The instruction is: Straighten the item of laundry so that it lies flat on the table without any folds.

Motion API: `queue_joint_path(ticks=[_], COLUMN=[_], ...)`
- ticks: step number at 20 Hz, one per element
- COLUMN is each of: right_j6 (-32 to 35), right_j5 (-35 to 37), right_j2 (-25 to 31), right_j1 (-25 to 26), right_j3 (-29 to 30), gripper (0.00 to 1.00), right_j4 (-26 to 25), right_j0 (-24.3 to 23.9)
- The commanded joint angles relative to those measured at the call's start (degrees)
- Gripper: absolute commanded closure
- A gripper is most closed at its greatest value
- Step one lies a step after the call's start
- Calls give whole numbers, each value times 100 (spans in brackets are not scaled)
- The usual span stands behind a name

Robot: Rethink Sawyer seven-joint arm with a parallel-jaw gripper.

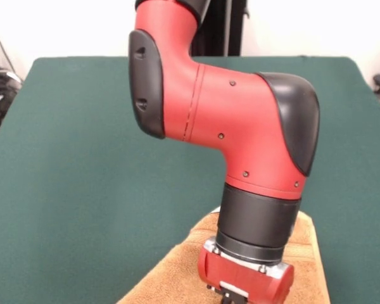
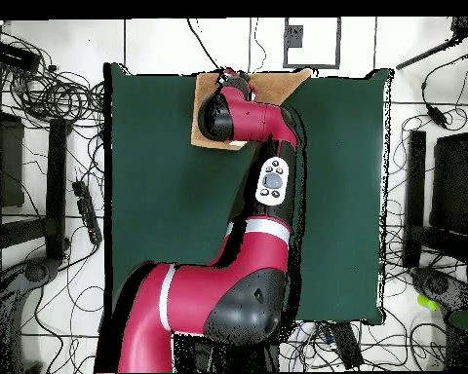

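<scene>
orange-tan towel (image 1: pixel 171 266) at table (image 1: pixel 82 158) edge under gripper (image 1: pixel 234 296), grip state unclear.

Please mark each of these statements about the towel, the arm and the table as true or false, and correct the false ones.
1. The towel lies in the middle of the table. False: it lies at the table's edge, as the overhead view shows.
2. The arm reaches over the towel. True.
3. The table is covered in dark green cloth. True.
4. The towel is blue. False: it is orange-tan.
5. The pincer is clearly wide open. False: its fingers are hidden, so this cannot be told.
</scene>
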Motion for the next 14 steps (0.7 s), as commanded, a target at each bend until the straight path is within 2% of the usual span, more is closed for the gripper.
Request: queue_joint_path(ticks=[1, 14], right_j6=[-214, -22], right_j5=[1354, 1620], right_j2=[1214, 1106], right_j1=[135, -77], right_j3=[1840, 2062], gripper=[100, 100], right_j4=[-81, -209], right_j0=[-45, 155])
